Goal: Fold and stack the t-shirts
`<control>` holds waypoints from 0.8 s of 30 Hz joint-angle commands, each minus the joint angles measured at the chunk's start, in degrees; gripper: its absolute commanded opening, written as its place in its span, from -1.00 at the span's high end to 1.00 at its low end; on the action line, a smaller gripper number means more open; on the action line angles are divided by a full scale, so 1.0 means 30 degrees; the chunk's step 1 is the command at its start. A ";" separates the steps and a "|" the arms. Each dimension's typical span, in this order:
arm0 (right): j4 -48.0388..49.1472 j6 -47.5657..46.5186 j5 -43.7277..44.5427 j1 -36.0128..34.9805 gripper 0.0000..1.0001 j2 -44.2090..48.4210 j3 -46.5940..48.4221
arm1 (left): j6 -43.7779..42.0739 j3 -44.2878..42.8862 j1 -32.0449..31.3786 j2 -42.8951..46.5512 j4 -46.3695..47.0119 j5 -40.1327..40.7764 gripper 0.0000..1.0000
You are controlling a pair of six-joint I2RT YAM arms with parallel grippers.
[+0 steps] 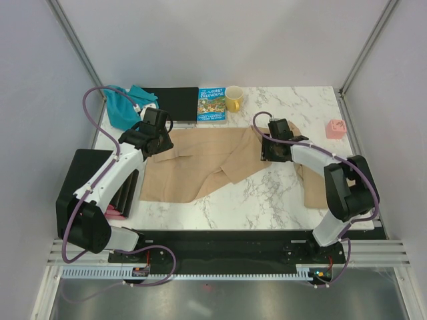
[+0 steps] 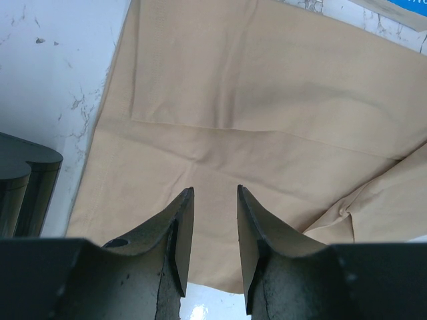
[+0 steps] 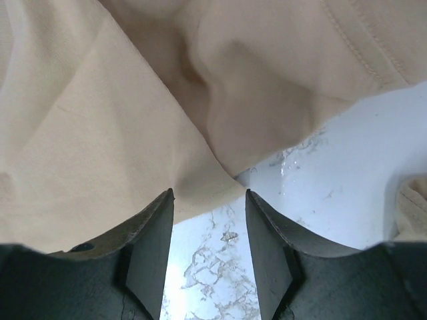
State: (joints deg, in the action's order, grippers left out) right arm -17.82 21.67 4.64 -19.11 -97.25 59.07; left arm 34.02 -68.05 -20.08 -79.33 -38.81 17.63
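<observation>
A tan t-shirt (image 1: pixel 193 170) lies spread across the middle of the marble table, partly folded over itself on its right side. A second tan t-shirt (image 1: pixel 311 189) lies crumpled under the right arm. A teal-blue garment (image 1: pixel 123 108) is bunched at the back left. My left gripper (image 1: pixel 157 144) hovers over the spread shirt's upper left part, its jaws open, with only flat cloth (image 2: pixel 267 120) below them. My right gripper (image 1: pixel 274 153) is open over the shirt's right edge. In the right wrist view a corner of the tan cloth (image 3: pixel 200 180) lies just past my fingertips (image 3: pixel 163 203), with bare marble between them.
A black board (image 1: pixel 177 103), a colourful book (image 1: pixel 211 105) and a yellow mug (image 1: pixel 233 99) line the table's back edge. A small pink object (image 1: pixel 335 129) sits at the back right. A black rack (image 1: pixel 87 181) stands off the left edge.
</observation>
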 commanded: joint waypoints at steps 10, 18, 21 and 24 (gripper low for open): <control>-0.0504 0.0217 0.0708 0.0043 -0.11 -0.0072 -0.0676 | -0.0530 0.0096 -0.0164 0.0281 0.0572 0.0188 0.22; 0.0667 0.0101 0.0268 0.0043 -0.10 -0.0425 -0.1114 | -0.0559 0.0096 -0.0164 0.0311 0.0543 0.0306 0.22; 0.1019 0.0042 0.0181 0.0043 -0.11 -0.0512 -0.1319 | -0.0559 0.0096 -0.0193 0.0310 0.0572 0.0276 0.22; 0.1342 -0.0046 -0.0053 0.0072 -0.05 -0.0745 -0.1496 | -0.0559 0.0096 -0.0193 0.0339 0.0572 0.0247 0.22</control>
State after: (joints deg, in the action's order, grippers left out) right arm -16.56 21.61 5.78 -19.11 -98.35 55.99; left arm 34.02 -68.05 -20.38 -79.33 -38.81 17.69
